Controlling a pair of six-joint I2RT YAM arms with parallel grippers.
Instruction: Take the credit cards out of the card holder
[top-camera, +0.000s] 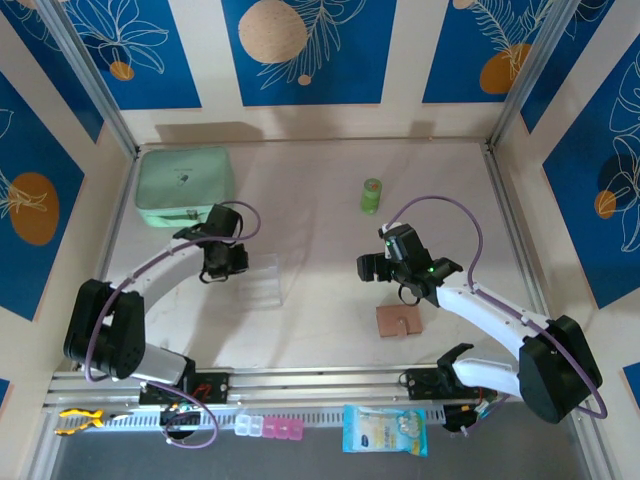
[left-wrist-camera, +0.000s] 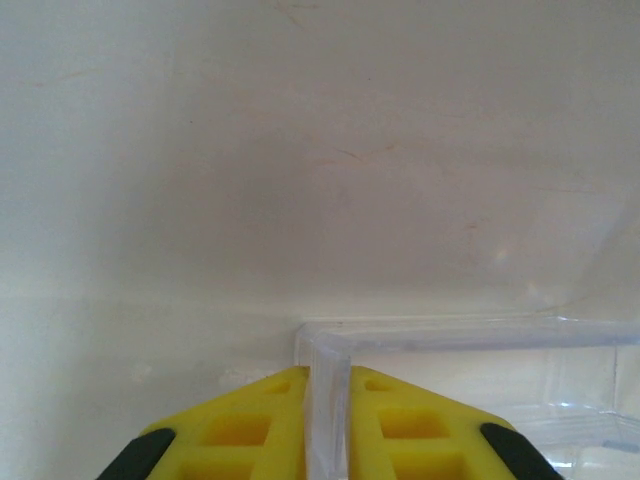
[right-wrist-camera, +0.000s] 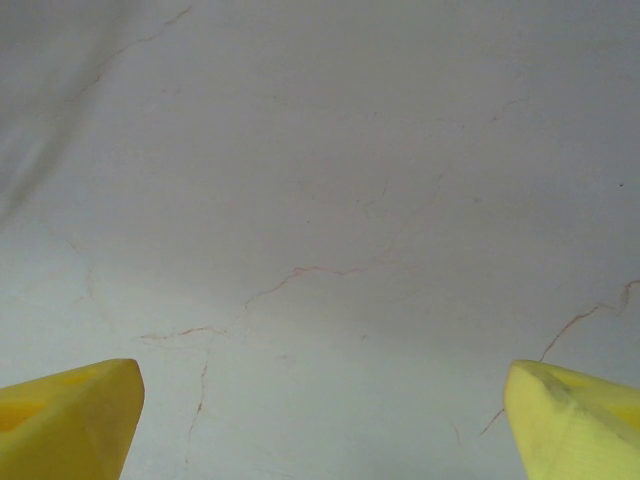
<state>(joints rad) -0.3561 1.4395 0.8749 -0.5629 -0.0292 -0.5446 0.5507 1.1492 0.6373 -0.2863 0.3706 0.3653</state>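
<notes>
A pinch on the box (left-wrist-camera: 450, 335) by the left gripper (left-wrist-camera: 328, 380), the holder (top-camera: 399, 321) lying shut
The left gripper is clenched on one thin clear wall of the box, while the right gripper (right-wrist-camera: 320, 430) hangs released and empty over the table (right-wrist-camera: 320, 200), near the holder, which lies flat in front of the right arm's base (cards presumably inside). The slick wall could slip out, or the box could tip if raised by that one edge, and the flat holder may skid when a finger tries to get under it
</notes>
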